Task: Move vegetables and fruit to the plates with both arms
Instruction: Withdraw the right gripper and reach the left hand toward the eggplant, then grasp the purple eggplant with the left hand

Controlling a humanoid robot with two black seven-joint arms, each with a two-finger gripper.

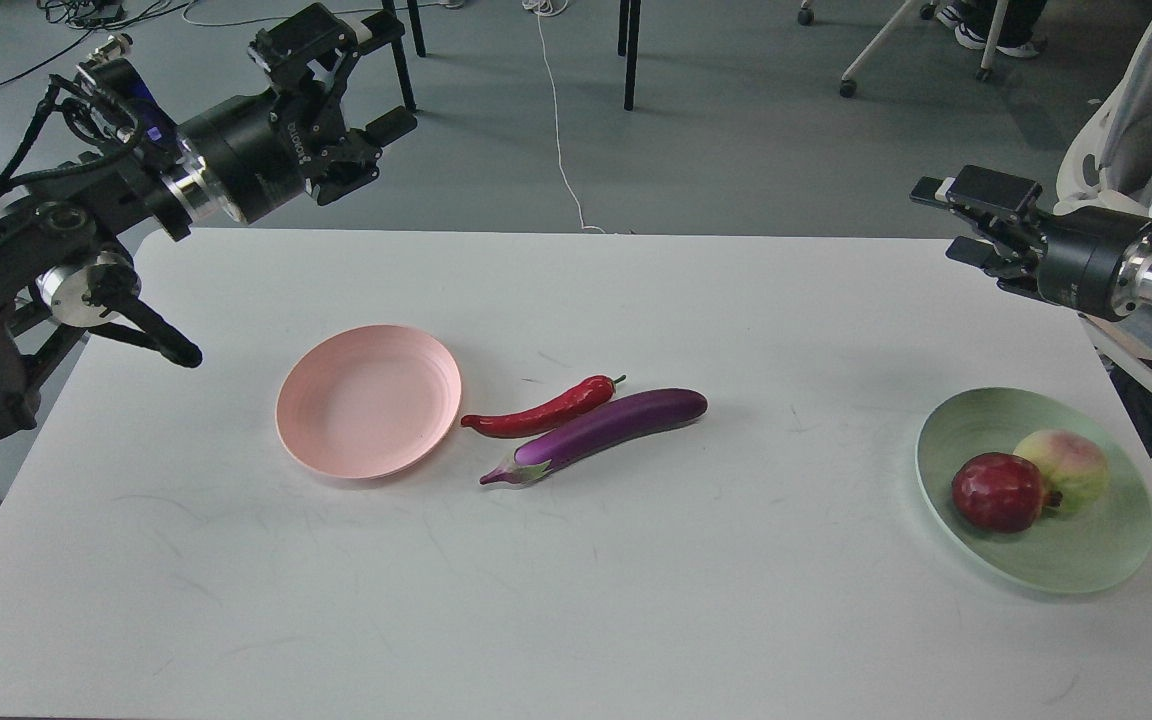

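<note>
Table (576, 620), white, nearest the camera. Green plate (1086, 560) at right held pomegranate (998, 491) touching peach (1066, 465). Pink plate (368, 400) was bare. Eggplant (601, 432) & chili (541, 411) lay beside it: prob. light, stiff, glossy-slick; grip mid-body, across the width. Left end effector (361, 95) was spread wide, w/ nothing held; right end effector (956, 220) also held nothing, opening unclear.

Both arms were pretty much all black, chunky jointed segments with shiny silver rings at the wrists. The left arm (66, 230) had loose black cables looping along the top, a bit of blue near the wrist, a round silver joint cap lower down, and small white lettering on the fat cylinder behind the left gripper (361, 85), too small to read. The right arm (1126, 265) was the same style: black barrel, silver ring, boxy black right gripper (956, 220).
</note>
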